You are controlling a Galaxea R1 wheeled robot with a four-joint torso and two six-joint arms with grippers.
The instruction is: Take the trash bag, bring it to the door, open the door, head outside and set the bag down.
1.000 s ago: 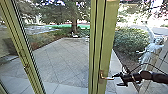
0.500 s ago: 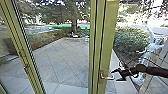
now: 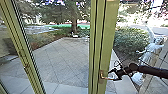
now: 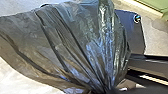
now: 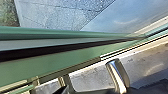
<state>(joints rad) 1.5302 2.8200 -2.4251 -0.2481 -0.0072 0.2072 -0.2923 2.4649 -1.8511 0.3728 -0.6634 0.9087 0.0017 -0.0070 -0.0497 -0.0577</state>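
Observation:
In the head view my right gripper (image 3: pixel 113 75) is open at the metal handle (image 3: pixel 107 78) of the green-framed glass door (image 3: pixel 108 40), its fingers around the handle's free end. Firm contact cannot be made out. The right wrist view has the handle (image 5: pixel 118 75) close up, beside the green frame (image 5: pixel 62 61). In the left wrist view the dark, shiny trash bag (image 4: pixel 75 37) looms large, its folds drawn together at my left gripper (image 4: pixel 101 90), which is shut on it.
Beyond the glass lies a paved yard (image 3: pixel 60 60) with a tree (image 3: pixel 74 23) and a bush (image 3: pixel 131 41). Another green upright (image 3: pixel 25 62) stands at the left. A whitish reflected shape (image 3: pixel 150 52) shows in the glass at the right.
The right gripper has come back toward the door frame after drawing a little away from the handle, and its forearm now slants more. The door and its handle look unmoved.

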